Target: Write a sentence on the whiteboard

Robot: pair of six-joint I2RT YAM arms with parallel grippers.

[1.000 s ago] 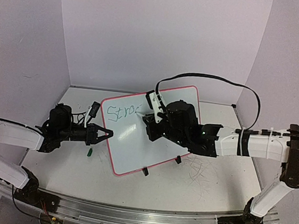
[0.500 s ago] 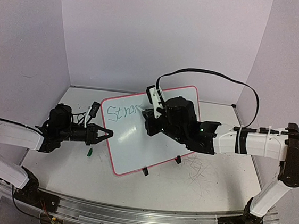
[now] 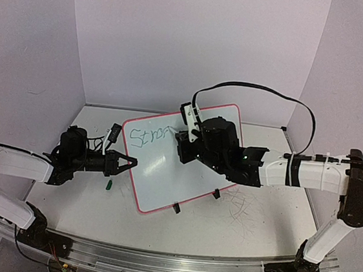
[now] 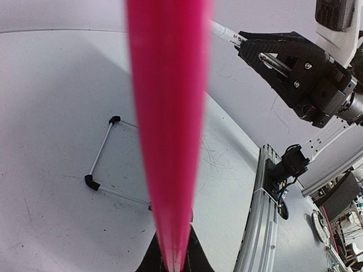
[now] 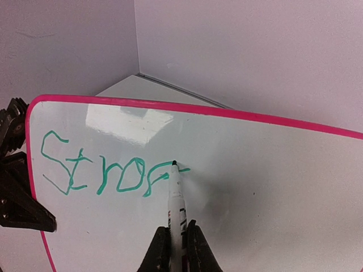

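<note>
The whiteboard [image 3: 164, 173] with its pink rim lies tilted on the table; it fills the right wrist view [image 5: 272, 181]. The sentence [image 3: 150, 136] in green reads "Stron" [image 5: 108, 173]. My right gripper [image 5: 176, 249] is shut on a white marker [image 5: 177, 201] whose tip touches the board at the end of the writing. In the top view my right gripper [image 3: 184, 144] is over the board's upper middle. My left gripper [image 3: 127, 163] is shut on the whiteboard's left edge; its rim [image 4: 167, 130] runs up the left wrist view from my left gripper [image 4: 173, 263].
A small green marker cap [image 3: 107, 184] lies on the table left of the board. Two black clip feet [image 3: 176, 208] sit on the board's near edge. Purple walls enclose the table. A metal rail [image 3: 155, 263] runs along the front.
My right gripper has moved the marker slightly right along the board, and the green writing has grown by a stroke. The left arm has not moved.
</note>
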